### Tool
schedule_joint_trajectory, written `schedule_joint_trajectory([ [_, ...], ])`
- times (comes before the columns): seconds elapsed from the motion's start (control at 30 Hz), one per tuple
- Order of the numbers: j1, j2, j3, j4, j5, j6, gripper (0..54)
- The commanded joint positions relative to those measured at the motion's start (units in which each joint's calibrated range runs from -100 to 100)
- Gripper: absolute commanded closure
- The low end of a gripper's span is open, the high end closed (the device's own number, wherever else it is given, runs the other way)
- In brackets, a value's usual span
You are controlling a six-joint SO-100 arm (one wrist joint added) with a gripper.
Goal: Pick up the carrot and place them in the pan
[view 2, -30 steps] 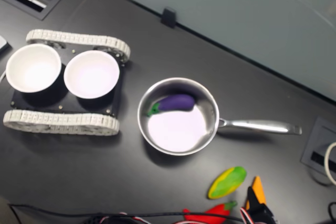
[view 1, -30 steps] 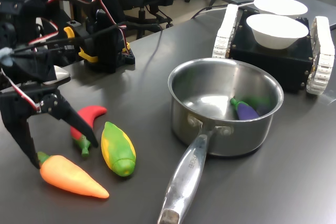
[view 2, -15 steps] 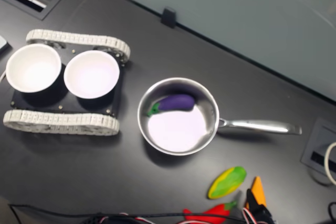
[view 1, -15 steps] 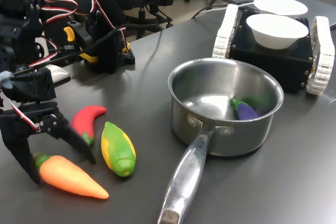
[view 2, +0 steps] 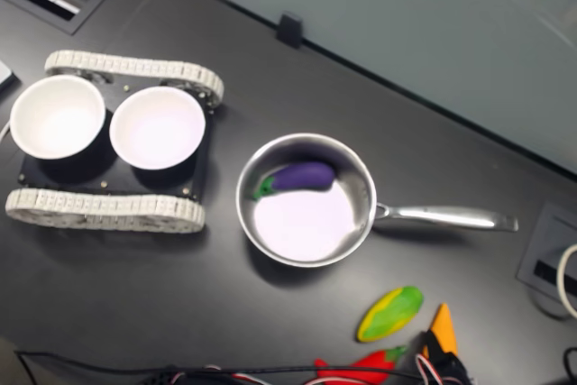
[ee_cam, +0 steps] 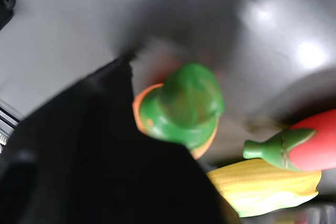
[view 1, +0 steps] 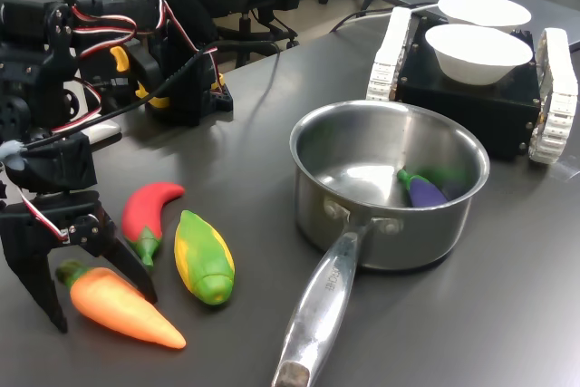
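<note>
In the first exterior view the gripper (view 1: 91, 292) stands over the stem end of the carrot (view 1: 120, 307), its two black fingers (view 1: 41, 283) spread apart and planted either side of the green cap, not closed on it. The carrot lies flat on the dark surface (view 1: 254, 133), tip pointing toward the first exterior view's right. Just beside it lie a red chili pepper toy (view 1: 145, 212) and a yellow-green corn toy (view 1: 204, 257). The pan (view 1: 390, 189) sits well apart to the first exterior view's right, its long handle angled toward the camera, with a purple eggplant toy (view 1: 424, 191) inside. Behind it two white bowls (view 1: 478, 52) rest on a black tracked base (view 1: 471, 97). The wrist view shows the carrot's green cap (ee_cam: 186, 103) close up and blurred.
</note>
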Motion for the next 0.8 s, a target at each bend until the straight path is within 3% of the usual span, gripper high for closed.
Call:
schedule_joint_trajectory([
  [0.0,-1.65,-0.96,0.0,-2.7,-0.29,1.16,20.7],
  [0.27,-2.56,-0.37,0.36,-3.47,-0.39,1.49,24.6],
  [0.43,-2.45,0.3,0.18,-3.47,-0.05,1.49,30.2],
  [0.6,-1.99,0.47,0.18,-3.38,0.54,1.58,38.7],
  [0.7,-1.88,0.81,-0.55,-3.38,-0.2,1.41,52.5],
  [0.77,-1.65,0.9,-0.73,-3.13,0.15,1.41,52.8],
])
